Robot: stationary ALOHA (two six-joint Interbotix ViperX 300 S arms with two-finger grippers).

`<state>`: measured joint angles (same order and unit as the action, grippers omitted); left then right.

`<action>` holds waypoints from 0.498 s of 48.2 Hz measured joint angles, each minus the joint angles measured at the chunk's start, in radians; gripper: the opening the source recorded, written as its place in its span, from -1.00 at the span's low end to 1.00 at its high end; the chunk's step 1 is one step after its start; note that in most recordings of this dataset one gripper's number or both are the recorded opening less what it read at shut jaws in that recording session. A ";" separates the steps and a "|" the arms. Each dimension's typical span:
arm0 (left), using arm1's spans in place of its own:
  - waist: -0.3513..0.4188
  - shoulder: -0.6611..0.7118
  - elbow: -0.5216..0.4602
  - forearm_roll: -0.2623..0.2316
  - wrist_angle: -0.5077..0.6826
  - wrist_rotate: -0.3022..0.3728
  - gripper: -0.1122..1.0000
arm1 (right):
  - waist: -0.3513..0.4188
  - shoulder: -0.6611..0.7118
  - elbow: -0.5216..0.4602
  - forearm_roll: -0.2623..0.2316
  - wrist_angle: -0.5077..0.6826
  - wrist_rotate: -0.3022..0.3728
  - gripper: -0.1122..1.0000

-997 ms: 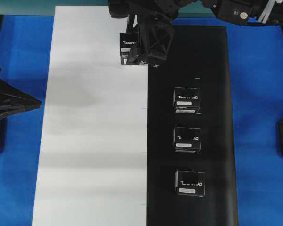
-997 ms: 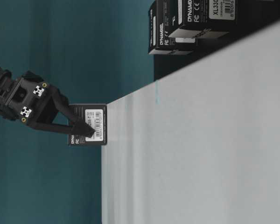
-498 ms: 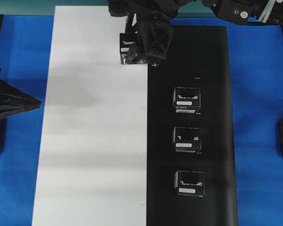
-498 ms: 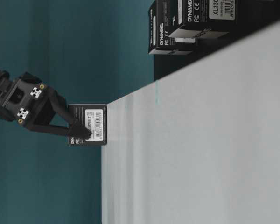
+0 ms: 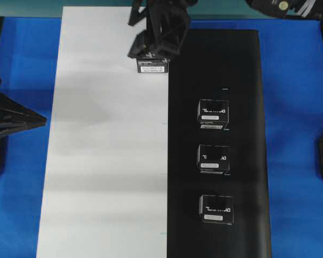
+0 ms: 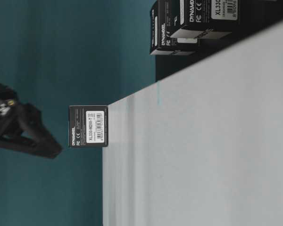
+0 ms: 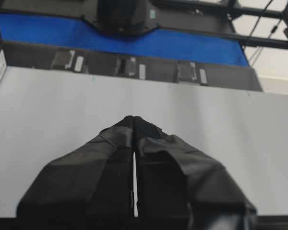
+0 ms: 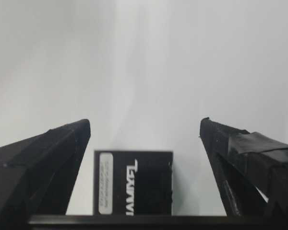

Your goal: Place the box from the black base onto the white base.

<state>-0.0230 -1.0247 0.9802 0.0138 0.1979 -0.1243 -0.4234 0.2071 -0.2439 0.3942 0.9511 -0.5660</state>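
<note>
A blue surface carries two long sheets side by side, the white base and the black base; over the far end of the white base the right arm reaches across from the right, its wrist bent downward, the right gripper hanging above the box with jaws wide apart and clear of the carton (in the table-level view the fingers sit off to one side, not touching); the box stands on the white base, below and between those jaws; three more boxes remain in a row on the black base; the left gripper hovers high over the blue surface beside the white base, jaws pressed together, holding nothing.
</note>
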 measured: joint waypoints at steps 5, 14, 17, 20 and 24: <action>0.000 0.000 0.000 0.000 0.000 0.000 -0.84 | 0.003 0.000 -0.034 0.005 0.018 0.003 0.98; -0.002 0.000 0.000 0.000 0.000 0.000 -0.84 | 0.003 -0.006 -0.058 0.005 0.067 0.003 0.98; -0.002 0.000 0.000 0.000 0.000 0.000 -0.84 | 0.005 -0.012 -0.061 0.006 0.074 0.005 0.98; -0.002 0.000 0.000 0.000 -0.002 0.000 -0.84 | 0.005 -0.025 -0.060 0.006 0.080 0.003 0.98; -0.003 0.000 0.000 0.000 -0.002 0.000 -0.84 | 0.006 -0.044 -0.060 0.006 0.092 0.009 0.98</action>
<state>-0.0261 -1.0247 0.9802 0.0138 0.1963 -0.1243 -0.4172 0.1626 -0.3037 0.4004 1.0431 -0.5568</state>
